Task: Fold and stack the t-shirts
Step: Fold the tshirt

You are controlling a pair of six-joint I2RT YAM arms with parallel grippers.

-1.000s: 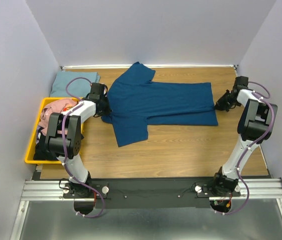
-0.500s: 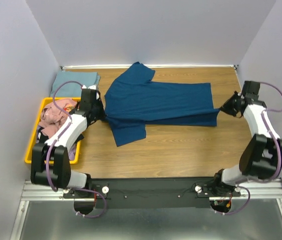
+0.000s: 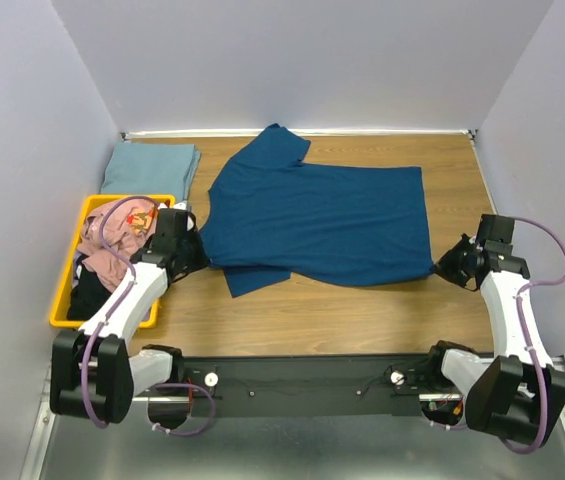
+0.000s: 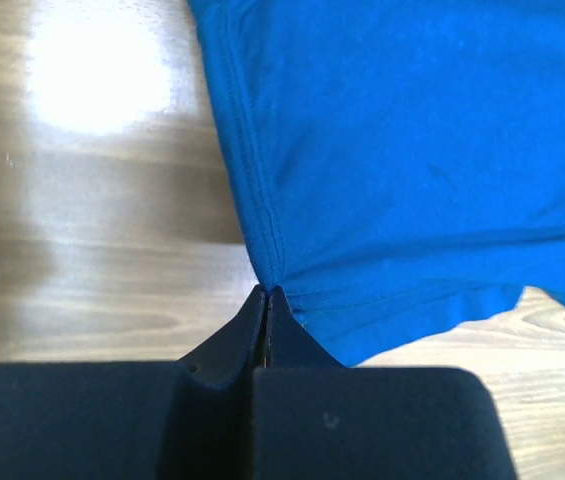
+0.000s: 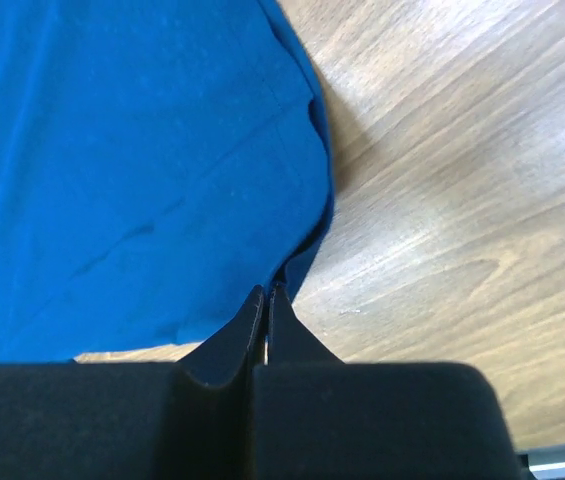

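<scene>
1 yellow plastic bin (image 3: 60,300) stands at the left edge of the wooden table (image 3: 362,320), close beside the left wall (image 3: 12,150). 3 pale lilac walls close the table on the left, far and right sides.

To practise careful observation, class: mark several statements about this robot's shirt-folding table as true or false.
1. The left fingers and right fingers each pinch the blue shirt. True.
2. The bin is empty. False: it holds pink clothes and dark clothes.
3. A folded pale shirt lies beyond the bin. True.
4. The blue shirt lies in the bin. False: it lies on the table.
</scene>
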